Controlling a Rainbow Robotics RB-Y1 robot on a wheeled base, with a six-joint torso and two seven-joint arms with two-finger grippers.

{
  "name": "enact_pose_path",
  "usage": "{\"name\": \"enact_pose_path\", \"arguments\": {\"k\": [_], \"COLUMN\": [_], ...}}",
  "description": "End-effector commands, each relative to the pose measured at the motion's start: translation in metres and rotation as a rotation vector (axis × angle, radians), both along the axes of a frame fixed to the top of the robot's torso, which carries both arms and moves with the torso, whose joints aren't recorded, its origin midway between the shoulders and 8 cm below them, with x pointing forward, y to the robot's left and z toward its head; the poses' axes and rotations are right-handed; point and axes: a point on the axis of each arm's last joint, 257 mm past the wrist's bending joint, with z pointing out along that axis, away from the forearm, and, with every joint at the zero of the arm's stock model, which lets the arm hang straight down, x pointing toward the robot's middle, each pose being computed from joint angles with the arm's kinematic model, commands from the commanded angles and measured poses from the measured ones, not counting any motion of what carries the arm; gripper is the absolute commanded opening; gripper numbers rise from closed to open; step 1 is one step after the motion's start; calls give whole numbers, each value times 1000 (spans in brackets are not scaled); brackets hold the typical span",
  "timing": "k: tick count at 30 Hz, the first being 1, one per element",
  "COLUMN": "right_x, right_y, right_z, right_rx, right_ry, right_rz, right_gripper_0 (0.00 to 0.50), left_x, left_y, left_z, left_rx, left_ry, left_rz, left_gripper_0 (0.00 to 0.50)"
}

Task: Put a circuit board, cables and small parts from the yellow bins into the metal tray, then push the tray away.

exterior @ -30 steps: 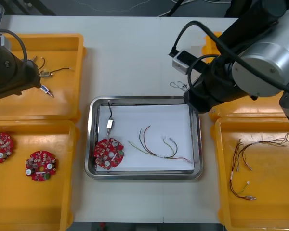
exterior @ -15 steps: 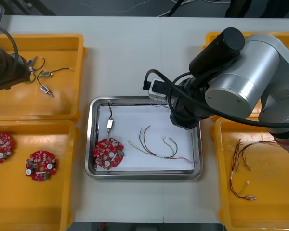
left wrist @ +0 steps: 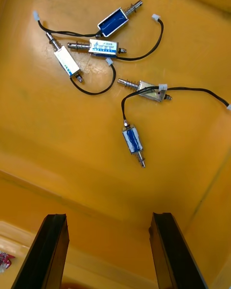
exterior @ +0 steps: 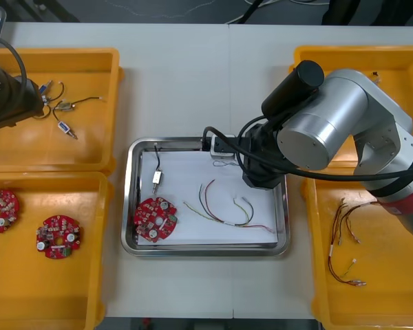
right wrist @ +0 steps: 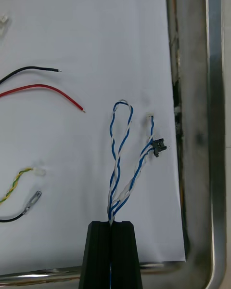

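My right gripper (right wrist: 111, 224) is shut on a twisted blue and white cable (right wrist: 120, 144), whose loop and black plug lie on the white inside of the metal tray (right wrist: 214, 125). From the front, the right arm (exterior: 310, 130) covers the tray's far right corner. In the tray (exterior: 206, 142) lie a round red circuit board (exterior: 155, 218), a small metal part (exterior: 156, 177) on a black cable, and red and yellow cables (exterior: 224, 206). My left gripper (left wrist: 108, 216) stands open above several small metal parts (left wrist: 132, 142) in the far left yellow bin (exterior: 89, 58).
Two more circuit boards (exterior: 58, 236) lie in the near left bin (exterior: 89, 275). Loose cables (exterior: 351, 234) lie in the near right bin (exterior: 399, 289). The left arm (exterior: 7, 96) hangs at the table's far left edge. Bare table lies beyond the tray.
The right arm has moved lower over the tray, bringing the blue and white cable down onto it. The left arm drew back a little to the left.
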Motion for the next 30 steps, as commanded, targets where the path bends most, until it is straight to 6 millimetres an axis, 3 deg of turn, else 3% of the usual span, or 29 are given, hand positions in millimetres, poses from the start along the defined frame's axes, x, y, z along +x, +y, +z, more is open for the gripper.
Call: {"name": "enact_pose_path", "arguments": {"k": [1,21,22,23,24,25,26,27,30], "right_x": [3,13,13,13,14,14,16,16,18], "right_y": [23,30,31,33,35,35,36,37,36], "right_z": [-2,-16,-16,-14,-13,-12,-10,-8,-6], "right_rx": [-10,-44,-42,-36,-30,-26,-21,-15,-3], "right_ry": [18,62,61,57,51,49,43,42,44], "right_rz": [59,43,45,50,54,56,56,54,47], "right_gripper_0": [0,8,40,147,147,309,350,439,477], "left_x": [18,64,66,68,70,72,73,75,76], "left_y": [18,0,0,-1,-2,-2,-2,-2,0], "left_z": [26,4,3,0,-4,-4,-6,-11,-16], "left_rx": [101,47,45,37,25,21,14,-7,-35], "left_ry": [-54,-43,-42,-41,-38,-40,-41,-41,-40], "left_rz": [-49,50,54,55,58,58,60,61,65], "left_gripper_0": [500,500,500,500,500,500,500,500,500]}}
